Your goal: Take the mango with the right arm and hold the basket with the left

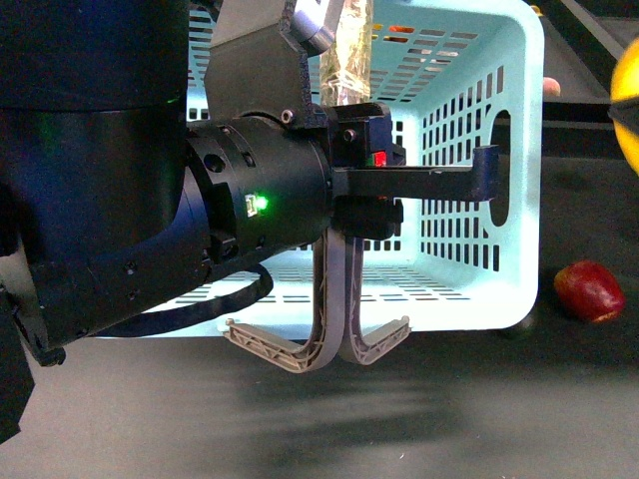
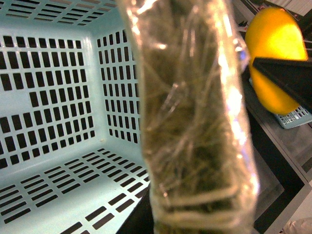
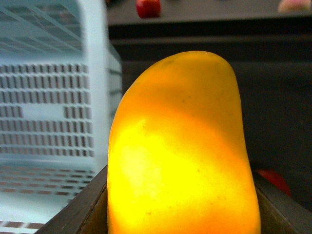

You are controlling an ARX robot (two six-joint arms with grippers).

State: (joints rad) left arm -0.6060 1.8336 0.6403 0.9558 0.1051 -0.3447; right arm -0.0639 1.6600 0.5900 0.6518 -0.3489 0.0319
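Observation:
The light turquoise basket (image 1: 469,60) stands on the dark table, its two grey-brown handles (image 1: 319,344) held up together. My bulky black left arm fills the left of the front view. Its left gripper (image 1: 481,180) is shut on the basket's handles, above the basket. The left wrist view looks into the basket (image 2: 53,112), which holds nothing that shows. The yellow-orange mango (image 3: 180,156) is held off the table by my right gripper (image 3: 180,217), shut on it, dark fingers (image 3: 78,214) on both sides. The mango (image 2: 273,53) hangs right of the basket.
A red oval fruit (image 1: 589,289) lies on the table to the right of the basket. A clear-wrapped fibrous bundle (image 2: 190,122) blocks the middle of the left wrist view and hides that gripper's jaws. A small turquoise slotted piece (image 2: 295,117) lies under the mango.

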